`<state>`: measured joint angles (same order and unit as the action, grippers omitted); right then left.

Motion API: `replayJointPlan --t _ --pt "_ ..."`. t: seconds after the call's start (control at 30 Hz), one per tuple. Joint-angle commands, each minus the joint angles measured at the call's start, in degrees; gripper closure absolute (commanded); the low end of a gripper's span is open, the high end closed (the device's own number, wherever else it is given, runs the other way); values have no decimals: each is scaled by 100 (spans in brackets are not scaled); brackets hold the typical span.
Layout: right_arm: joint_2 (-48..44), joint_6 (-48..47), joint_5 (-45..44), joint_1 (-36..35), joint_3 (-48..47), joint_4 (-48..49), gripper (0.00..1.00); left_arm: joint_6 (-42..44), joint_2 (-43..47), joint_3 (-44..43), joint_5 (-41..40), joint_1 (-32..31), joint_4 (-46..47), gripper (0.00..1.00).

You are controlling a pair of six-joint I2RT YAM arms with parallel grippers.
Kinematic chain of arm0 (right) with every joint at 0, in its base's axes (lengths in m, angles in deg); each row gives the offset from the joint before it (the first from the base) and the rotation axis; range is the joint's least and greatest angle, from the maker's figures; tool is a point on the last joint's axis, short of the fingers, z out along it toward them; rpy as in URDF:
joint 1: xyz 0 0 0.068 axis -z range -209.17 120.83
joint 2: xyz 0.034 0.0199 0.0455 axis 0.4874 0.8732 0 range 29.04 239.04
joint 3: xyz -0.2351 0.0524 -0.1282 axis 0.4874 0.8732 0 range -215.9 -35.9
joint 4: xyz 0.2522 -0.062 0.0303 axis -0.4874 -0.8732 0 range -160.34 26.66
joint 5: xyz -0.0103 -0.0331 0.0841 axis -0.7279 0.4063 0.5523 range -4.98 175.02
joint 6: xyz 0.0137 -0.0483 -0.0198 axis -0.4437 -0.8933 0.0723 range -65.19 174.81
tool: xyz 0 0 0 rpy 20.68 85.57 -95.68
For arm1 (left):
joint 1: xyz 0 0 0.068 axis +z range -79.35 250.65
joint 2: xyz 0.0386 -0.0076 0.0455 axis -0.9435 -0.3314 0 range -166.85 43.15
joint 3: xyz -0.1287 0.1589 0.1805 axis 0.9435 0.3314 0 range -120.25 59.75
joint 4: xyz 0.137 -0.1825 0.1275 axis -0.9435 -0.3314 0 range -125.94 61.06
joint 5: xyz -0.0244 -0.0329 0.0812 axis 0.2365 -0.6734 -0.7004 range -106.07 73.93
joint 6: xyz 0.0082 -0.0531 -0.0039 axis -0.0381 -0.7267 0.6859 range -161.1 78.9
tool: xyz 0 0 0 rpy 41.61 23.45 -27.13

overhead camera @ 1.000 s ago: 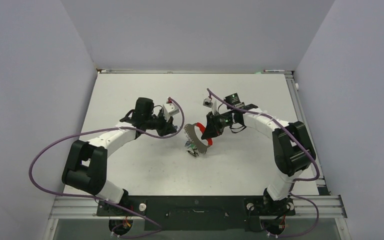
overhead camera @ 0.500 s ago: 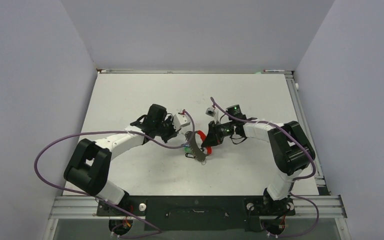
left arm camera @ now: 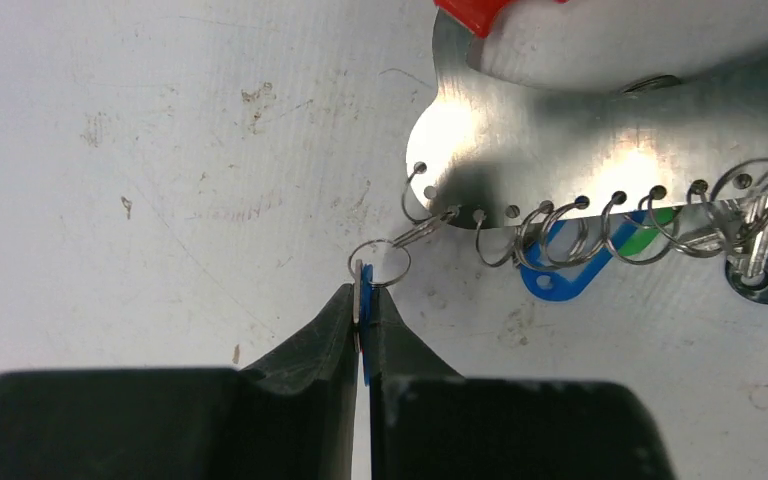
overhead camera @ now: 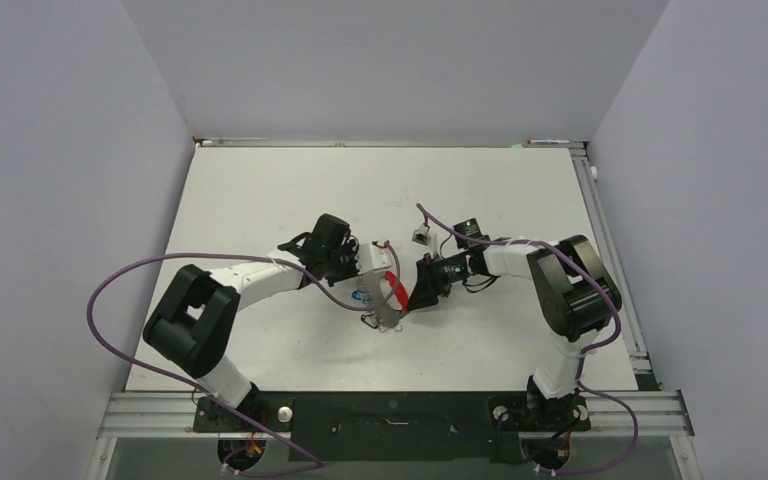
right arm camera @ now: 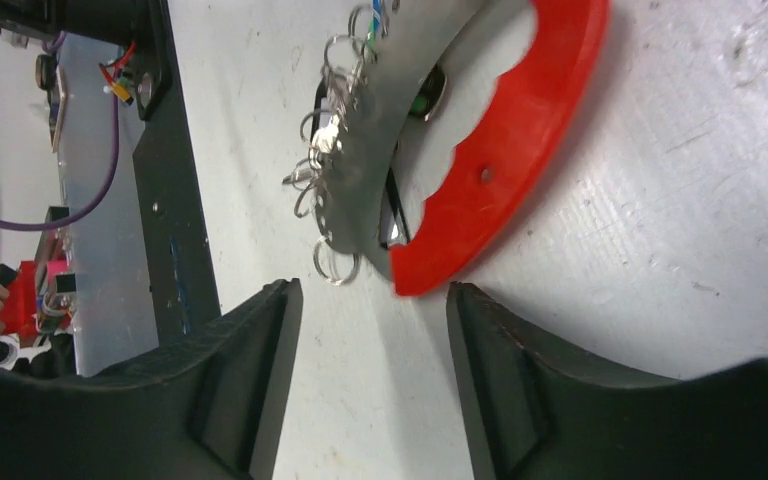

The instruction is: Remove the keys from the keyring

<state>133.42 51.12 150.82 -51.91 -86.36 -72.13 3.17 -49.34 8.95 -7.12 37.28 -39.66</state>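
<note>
Keyring (overhead camera: 391, 296) lies flat on the surface (overhead camera: 260, 190) between the two arms, long axis running roughly far-to-near, red edge toward the right arm and the holed metal edge with the keys (left arm camera: 650, 245) toward the left. Left end effector (left arm camera: 363, 312) is fully closed, pinching one blue tag (left arm camera: 366, 285) just off the keyring's end hole and linked to it by a small split ring (left arm camera: 380, 262) - so the pull has to go straight away from that hole. Right end effector (right arm camera: 372, 295) is parted about halfway, straddling the red tip without touching it, holding nothing. A second ago it was clamped on the red edge; since then it has let go and both arms have moved down toward the surface.
</note>
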Motion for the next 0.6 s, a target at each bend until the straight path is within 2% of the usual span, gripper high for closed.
replayJointPlan --t 0.0,0.13,0.2,0.37,0.57 --pt "-74 -809 162 144 -407 -726 41 766 114 -316 -178 -131 -247 100" --pt "-211 -980 249 510 -735 -878 32 1234 266 -334 -184 -180 -209 100" --pt "-262 -1082 241 655 -906 -912 30 1403 253 -396 -247 -220 -217 100" --pt "-356 -1419 148 879 -1291 -956 28 1978 338 -393 -245 -342 -161 100" --pt "-393 -1436 271 1145 -1472 -720 28 3266 1023 301 216 -451 754 100"
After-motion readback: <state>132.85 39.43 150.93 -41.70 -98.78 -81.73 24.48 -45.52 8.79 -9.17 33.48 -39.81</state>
